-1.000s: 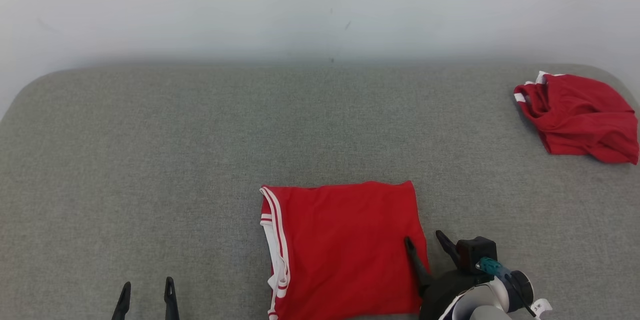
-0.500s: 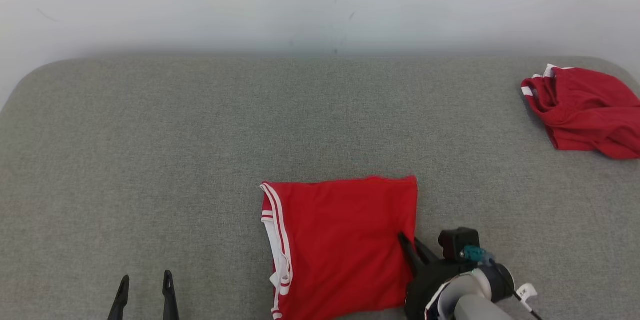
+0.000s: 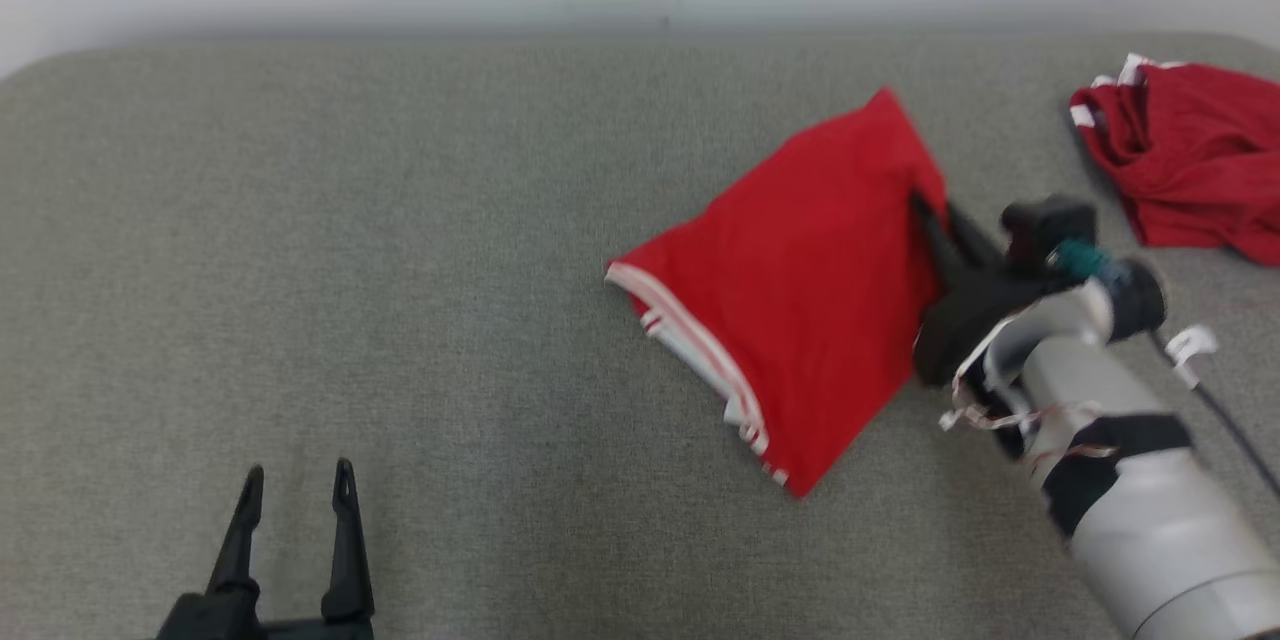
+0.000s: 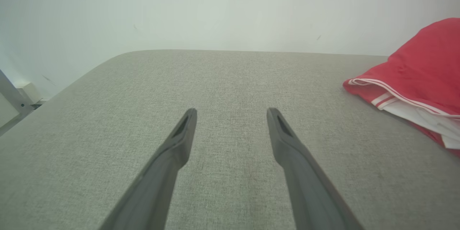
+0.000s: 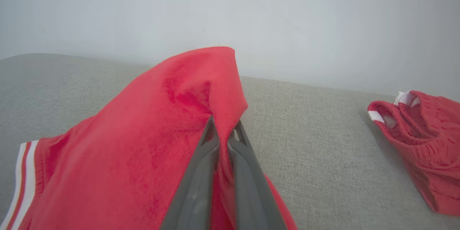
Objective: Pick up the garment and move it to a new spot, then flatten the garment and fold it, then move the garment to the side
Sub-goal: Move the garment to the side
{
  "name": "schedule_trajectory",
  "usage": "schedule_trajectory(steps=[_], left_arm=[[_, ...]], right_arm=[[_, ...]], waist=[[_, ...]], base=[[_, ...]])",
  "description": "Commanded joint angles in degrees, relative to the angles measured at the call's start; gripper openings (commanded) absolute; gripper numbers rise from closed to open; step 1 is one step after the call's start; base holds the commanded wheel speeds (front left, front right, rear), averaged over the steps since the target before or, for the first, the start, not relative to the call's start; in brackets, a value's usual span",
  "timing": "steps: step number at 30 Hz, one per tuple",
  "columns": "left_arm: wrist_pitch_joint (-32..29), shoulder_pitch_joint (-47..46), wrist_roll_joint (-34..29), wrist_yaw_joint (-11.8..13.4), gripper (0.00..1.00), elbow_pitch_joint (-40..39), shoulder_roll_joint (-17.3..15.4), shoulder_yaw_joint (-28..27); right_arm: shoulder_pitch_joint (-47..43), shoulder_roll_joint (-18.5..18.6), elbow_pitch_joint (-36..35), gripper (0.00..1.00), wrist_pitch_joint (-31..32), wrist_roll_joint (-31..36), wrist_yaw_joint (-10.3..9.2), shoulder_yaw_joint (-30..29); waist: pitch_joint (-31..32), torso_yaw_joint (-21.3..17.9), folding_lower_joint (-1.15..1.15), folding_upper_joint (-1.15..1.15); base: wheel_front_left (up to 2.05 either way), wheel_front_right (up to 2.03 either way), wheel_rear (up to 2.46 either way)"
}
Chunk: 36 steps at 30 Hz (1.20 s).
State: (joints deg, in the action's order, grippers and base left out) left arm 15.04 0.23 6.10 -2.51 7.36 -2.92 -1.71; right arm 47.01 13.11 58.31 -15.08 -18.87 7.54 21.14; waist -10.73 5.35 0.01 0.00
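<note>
No legible text, brand, number or sign anywhere. Small white tag point(image 3: 1186, 344) on cable beside right arm: marking too blurred to read. Folded red garment point(image 3: 800, 270): white stripes, no readable lettering.

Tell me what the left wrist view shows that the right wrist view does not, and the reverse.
Left wrist view, of the two: the open left tool and a grey metal bar at its left edge. Right wrist view, of the two: the right tool shut on the folded red garment with white stripes, and a crumpled red garment further right. Both: that folded garment, the grey fabric-covered surface, the pale wall.
</note>
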Motion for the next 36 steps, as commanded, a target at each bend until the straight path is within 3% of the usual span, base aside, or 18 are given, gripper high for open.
schedule_trajectory(steps=[1,13,19,36], left_arm=[[0.18,-1.3,-0.49,-0.16,1.0,-0.88,0.05,0.08],[0.18,-8.28,-3.65,-2.86,1.0,-8.07,-0.69,-0.73],[0.17,-9.91,-4.82,-3.8,1.0,-12.18,-2.21,-0.53],[0.18,-9.26,-6.01,-3.9,1.0,-23.76,-5.52,-1.79]], right_arm=[[1.94,1.32,0.08,0.0,-0.06,0.46,-0.15,-0.04],[16.79,12.9,0.1,0.0,-0.05,3.25,-0.16,-2.02],[22.2,15.29,0.91,0.0,-0.06,5.46,-0.15,-2.63],[34.02,21.98,2.9,0.0,0.77,8.92,-0.16,3.04]], waist=[[-3.98,-0.37,-0.01,0.0],[-15.12,-4.78,-0.01,0.0],[-18.55,-8.14,-0.01,0.0],[-26.59,-16.92,-0.01,0.0]], base=[[0.0,0.0,0.0],[0.0,0.0,0.0],[0.0,0.0,0.0],[0.0,0.0,0.0]])
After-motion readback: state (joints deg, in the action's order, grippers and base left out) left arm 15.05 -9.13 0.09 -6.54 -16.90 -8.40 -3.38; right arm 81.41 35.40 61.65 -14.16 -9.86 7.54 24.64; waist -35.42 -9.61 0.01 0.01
